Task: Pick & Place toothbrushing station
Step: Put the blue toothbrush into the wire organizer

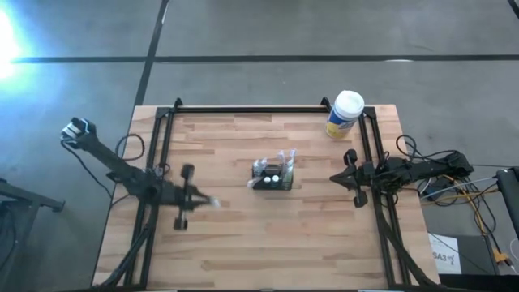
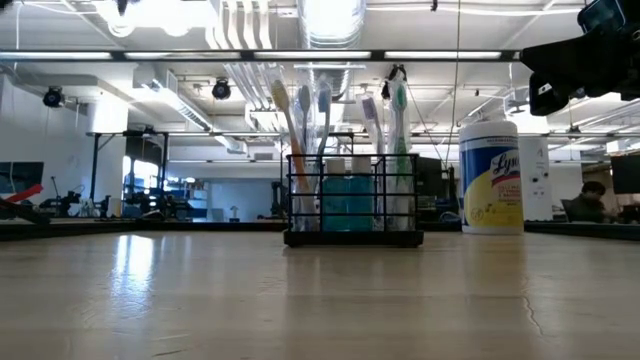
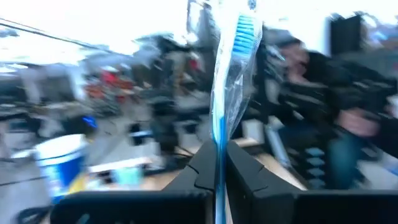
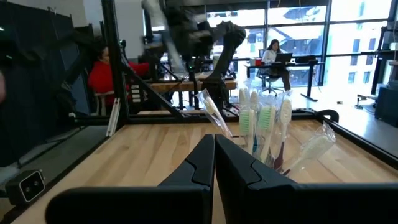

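The toothbrushing station, a small black mesh caddy [image 1: 272, 176], stands on its base at the table's middle with several wrapped toothbrushes upright in it; it also shows in the low view [image 2: 350, 205] and the right wrist view [image 4: 264, 134]. My left gripper [image 1: 199, 199] is left of the caddy, shut on a blue toothbrush in a clear wrapper [image 3: 231, 87]. My right gripper [image 1: 336, 178] is right of the caddy, shut and empty, and points at it [image 4: 214, 155]. My left gripper pinches the blue toothbrush's handle [image 3: 218, 152] between its two fingers, at its lower part. The fingers lie level and point toward the table's right. The brush sticks out past the fingertips [image 1: 212, 201], its bristle head [image 3: 246, 30] at the far end.
A yellow canister with a white lid [image 1: 345, 113] stands at the table's far right corner, also in the low view [image 2: 490, 178]. A black frame rail [image 1: 251, 109] runs along the far edge and down both sides. Bare wood lies between the caddy and the near edge.
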{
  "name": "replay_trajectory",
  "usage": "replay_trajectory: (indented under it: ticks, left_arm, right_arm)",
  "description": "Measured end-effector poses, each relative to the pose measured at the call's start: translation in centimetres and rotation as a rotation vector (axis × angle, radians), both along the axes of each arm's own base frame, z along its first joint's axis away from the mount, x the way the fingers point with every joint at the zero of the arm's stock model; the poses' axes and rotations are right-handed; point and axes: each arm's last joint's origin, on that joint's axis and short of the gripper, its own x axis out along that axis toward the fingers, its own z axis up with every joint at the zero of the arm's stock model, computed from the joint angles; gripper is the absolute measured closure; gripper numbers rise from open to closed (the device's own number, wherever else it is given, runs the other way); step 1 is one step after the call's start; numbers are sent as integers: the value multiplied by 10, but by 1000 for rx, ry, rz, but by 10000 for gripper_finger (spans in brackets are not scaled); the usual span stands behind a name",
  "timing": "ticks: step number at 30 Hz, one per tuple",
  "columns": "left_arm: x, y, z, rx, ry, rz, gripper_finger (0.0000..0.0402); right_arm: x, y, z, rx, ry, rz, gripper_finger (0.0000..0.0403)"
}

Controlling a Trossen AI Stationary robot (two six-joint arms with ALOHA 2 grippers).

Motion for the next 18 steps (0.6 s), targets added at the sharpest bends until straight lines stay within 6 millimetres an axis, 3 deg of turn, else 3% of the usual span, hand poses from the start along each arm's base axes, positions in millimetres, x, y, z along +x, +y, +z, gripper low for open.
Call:
replay_trajectory:
  ticks: [5,9,18]
  left_arm:
    - [-29,31,-39,-36,-162,73,388]
    - [-41,46,-62,-52,-208,128,388]
    - [-41,50,-73,-50,-157,130,388]
  right_arm:
    - [0,0,0,24,2,1,392]
    - [0,0,0,27,3,0,392]
    - [0,0,0,29,4,-4,392]
